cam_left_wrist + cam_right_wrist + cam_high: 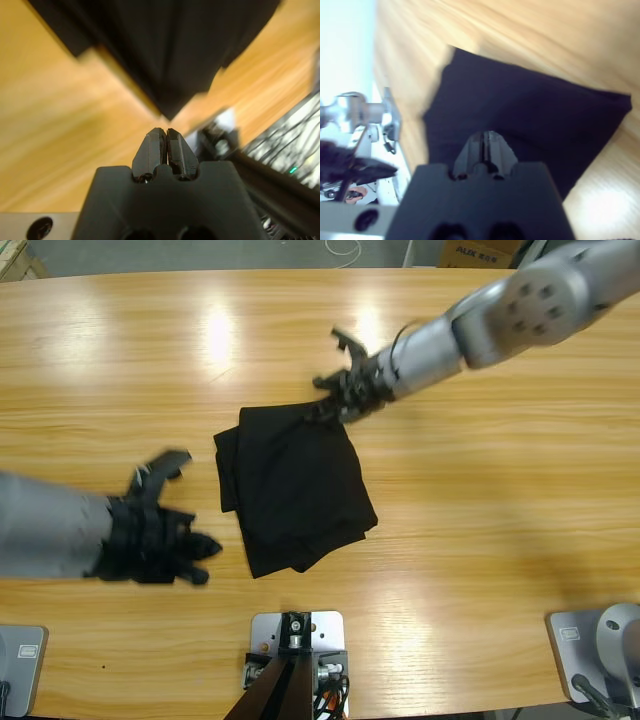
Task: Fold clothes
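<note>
Black knit polo shirt (295, 490) sits folded mid-frame on the wooden bench (500, 500); left pincer (164, 133) and right pincer (485, 135) both pressed together, empty, looks done.

A long wooden surface (480, 500) with bright glare spots is seen. Beyond its far edge, a cardboard box (478, 252) with blue print and a looped white cable (343, 249) are visible on the floor.

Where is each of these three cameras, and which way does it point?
High view: fixed overhead, looking down on the table, folded shirt and both arms.
Left wrist view: on the left arm, looking along its gripper at a shirt corner.
Right wrist view: on the right arm, its gripper over the shirt.
All three share the shirt.
</note>
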Tool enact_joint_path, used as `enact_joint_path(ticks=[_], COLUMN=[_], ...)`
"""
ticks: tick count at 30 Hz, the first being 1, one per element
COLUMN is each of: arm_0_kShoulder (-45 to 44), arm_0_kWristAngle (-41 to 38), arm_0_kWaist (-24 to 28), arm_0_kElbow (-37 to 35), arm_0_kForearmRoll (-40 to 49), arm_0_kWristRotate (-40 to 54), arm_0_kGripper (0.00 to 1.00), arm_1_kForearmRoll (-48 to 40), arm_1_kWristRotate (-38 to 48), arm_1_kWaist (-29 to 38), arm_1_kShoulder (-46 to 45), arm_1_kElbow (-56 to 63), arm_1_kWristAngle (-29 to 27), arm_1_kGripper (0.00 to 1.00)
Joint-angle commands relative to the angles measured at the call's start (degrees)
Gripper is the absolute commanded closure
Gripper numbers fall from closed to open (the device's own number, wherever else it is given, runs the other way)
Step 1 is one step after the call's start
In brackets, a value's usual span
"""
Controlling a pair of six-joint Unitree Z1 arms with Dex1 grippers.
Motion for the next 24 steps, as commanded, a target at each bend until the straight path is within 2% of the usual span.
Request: enact_joint_path(ticks=[1, 7, 11, 24], arm_0_kShoulder=[4.7, 15.8, 20.2, 23.1], arm_0_kWristAngle=[0.9, 0.7, -0.5, -0.8], arm_0_kWaist=[9.5, 11.1, 11.1, 11.2], arm_0_kElbow=[-8.5, -15.7, -17.0, -16.9], arm_0_kForearmRoll=[0.3, 0.0, -0.2, -0.3], arm_0_kWristRotate=[1.8, 2.2, 2.2, 2.1], arm_0_kGripper=[1.0, 1.0, 1.0, 1.0], arm_1_kForearmRoll=[4.2, 0.8, -6.5, -8.8], arm_1_kWristRotate=[0.4, 0.5, 1.1, 2.1], arm_1_kWaist=[3.6, 5.3, 5.3, 5.6], arm_1_kShoulder=[-17.2, -16.6, -12.8, -4.8], arm_1_kElbow=[7.3, 19.6, 25.1, 27.2], arm_1_kWristAngle=[-2.7, -6.6, -7.2, -8.2], arm_1_kGripper=[1.0, 1.0, 1.0, 1.0])
